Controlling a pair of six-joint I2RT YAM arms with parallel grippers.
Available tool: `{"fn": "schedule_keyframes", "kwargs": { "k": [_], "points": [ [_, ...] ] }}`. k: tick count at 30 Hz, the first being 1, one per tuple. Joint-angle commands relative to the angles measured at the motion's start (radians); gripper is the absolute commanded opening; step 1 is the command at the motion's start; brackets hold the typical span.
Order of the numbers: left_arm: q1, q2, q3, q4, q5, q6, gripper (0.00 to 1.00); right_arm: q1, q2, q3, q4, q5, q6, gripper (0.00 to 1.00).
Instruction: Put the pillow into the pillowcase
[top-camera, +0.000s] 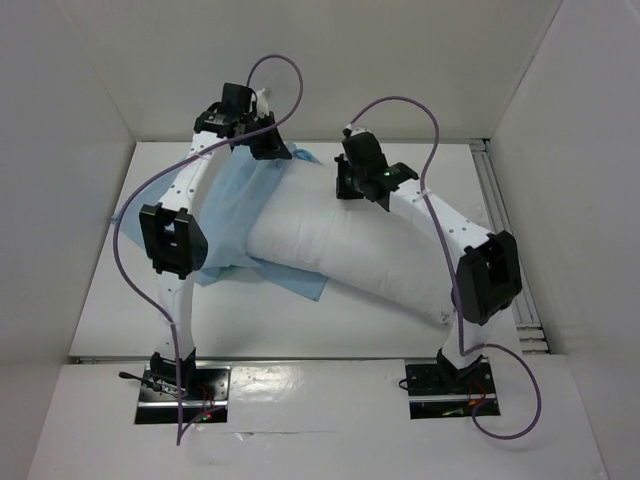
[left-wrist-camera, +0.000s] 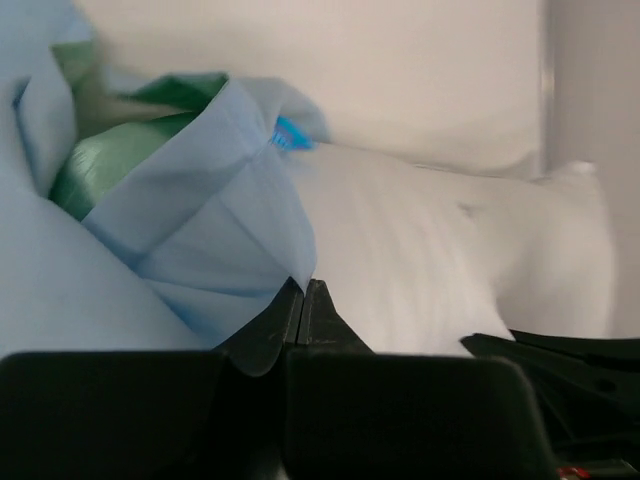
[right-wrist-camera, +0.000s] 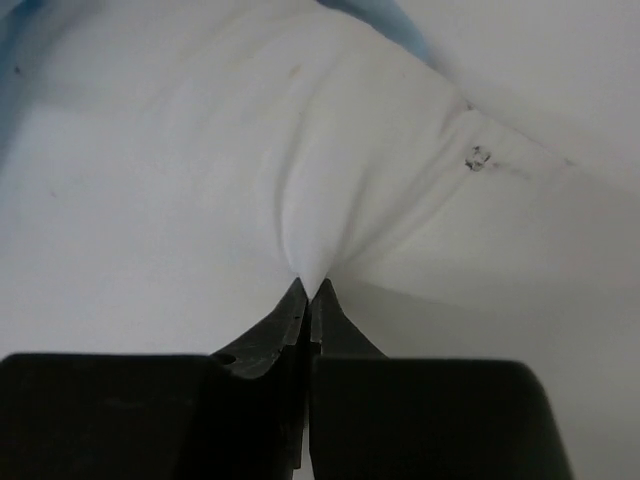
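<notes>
Left gripper (left-wrist-camera: 303, 298): pinched closed on pillowcase (left-wrist-camera: 200, 220) edge (blue face outward).
Right gripper (right-wrist-camera: 308, 296): pinched closed on pillow (right-wrist-camera: 180, 170) fabric.

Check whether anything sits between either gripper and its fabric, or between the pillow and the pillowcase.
Nothing visible does. The left gripper is shut on the pillowcase edge, the right gripper is shut on a pinch of the pillow, and the pillow lies directly against the pillowcase with no other object between them.
</notes>
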Motion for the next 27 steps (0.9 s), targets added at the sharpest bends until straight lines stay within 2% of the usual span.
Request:
{"fn": "schedule_keyframes", "kwargs": {
  "k": [1,6,8,11,14,19,25,27],
  "points": [
    [-0.011,-0.149,0.029,0.119,0.247,-0.077,0.0,0.017,-0.192,0.023,0.166,0.027,-0.037,0.0],
    [-0.011,-0.178,0.072,0.154,0.362,-0.163,0.0,0.097,-0.309,0.068,0.201,0.094,-0.141,0.0],
    [-0.011,-0.2,0.072,0.168,0.388,-0.172,0.0,0.12,-0.338,0.047,0.231,0.103,-0.141,0.0],
    [-0.043,-0.233,-0.008,0.168,0.388,-0.183,0.0,0.154,-0.349,-0.038,0.296,0.116,-0.108,0.0],
    [-0.092,-0.272,-0.124,0.168,0.365,-0.17,0.0,0.154,-0.29,-0.108,0.371,0.116,-0.053,0.0],
    [-0.138,-0.31,-0.27,0.187,0.365,-0.17,0.0,0.119,-0.099,-0.087,0.326,0.121,0.051,0.0],
    [-0.138,-0.283,-0.289,0.188,0.345,-0.151,0.0,0.1,-0.076,-0.141,0.389,0.079,0.136,0.0],
    [-0.138,-0.249,-0.272,0.164,0.345,-0.14,0.02,0.1,-0.131,-0.19,0.432,0.099,0.145,0.0]
  ]
}}
